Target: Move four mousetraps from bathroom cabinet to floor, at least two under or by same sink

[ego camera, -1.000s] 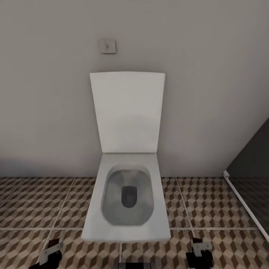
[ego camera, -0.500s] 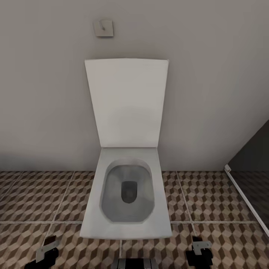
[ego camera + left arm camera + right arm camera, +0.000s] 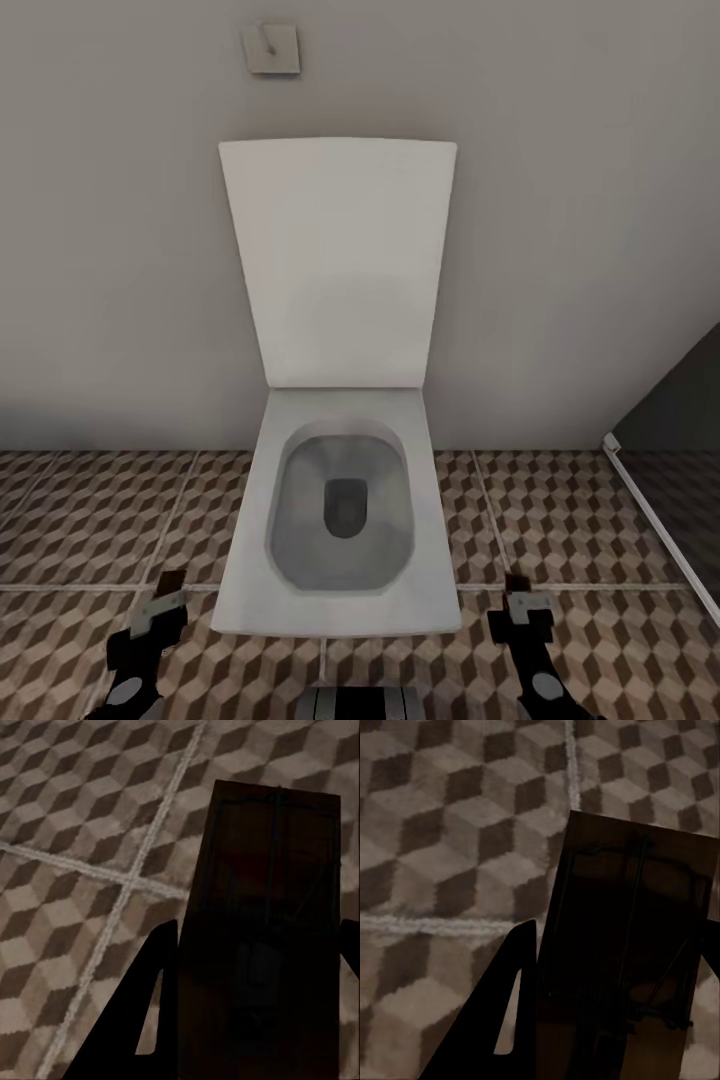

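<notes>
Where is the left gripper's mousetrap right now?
Clamped in the left gripper, the mousetrap hangs above the bathroom floor, left of the toilet in the head view.

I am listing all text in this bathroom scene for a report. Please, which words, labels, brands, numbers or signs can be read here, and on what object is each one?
None can be read.
Small grey square wall plate: no lettering visible.
White rectangular toilet: no brand mark.
Dark-brown flat mousetraps in the left and right hands: no print visible.
</notes>
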{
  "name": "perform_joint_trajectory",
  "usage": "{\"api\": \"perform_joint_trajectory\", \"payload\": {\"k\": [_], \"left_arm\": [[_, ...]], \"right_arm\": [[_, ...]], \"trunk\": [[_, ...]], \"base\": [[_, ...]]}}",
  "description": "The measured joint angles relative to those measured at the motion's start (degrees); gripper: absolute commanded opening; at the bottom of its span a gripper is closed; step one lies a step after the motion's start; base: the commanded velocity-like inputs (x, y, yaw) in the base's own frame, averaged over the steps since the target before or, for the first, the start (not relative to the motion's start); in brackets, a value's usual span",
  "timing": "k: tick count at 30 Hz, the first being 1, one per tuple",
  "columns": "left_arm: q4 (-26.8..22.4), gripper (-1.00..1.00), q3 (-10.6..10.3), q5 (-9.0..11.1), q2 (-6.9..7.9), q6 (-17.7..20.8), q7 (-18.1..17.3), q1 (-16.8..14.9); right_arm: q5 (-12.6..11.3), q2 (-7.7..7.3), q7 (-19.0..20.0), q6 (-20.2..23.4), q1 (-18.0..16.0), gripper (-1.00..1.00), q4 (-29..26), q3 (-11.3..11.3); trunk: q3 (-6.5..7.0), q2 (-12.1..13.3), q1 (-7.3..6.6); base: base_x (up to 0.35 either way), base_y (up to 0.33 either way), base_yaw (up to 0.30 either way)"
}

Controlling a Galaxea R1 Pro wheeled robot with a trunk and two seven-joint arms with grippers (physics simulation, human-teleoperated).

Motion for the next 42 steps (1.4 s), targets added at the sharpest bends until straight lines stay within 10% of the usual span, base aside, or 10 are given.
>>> {"api": "perform_joint_trajectory", "payload": {"k": [18, 42], "left_arm": [[0.25, -1.00, 1.79, -0.88, 1.72, 2.81, -3.85, -3.08], [0.83, -1.00, 1.78, -0.87, 1.66, 2.45, -4.08, -3.10]], "right_arm": [[2.25, 0.04, 0.18, 0.23, -1.56, -1.00, -0.03, 0.22], [2.05, -0.01, 0.50, 0.39, -4.55, -1.00, -0.65, 0.22]], "trunk": [[0.00, 0.00, 0.00], [-3.33, -0.20, 0.39]], "base": [[0.000, 0.000, 0.000], [0.000, 0.000, 0.000]]}}
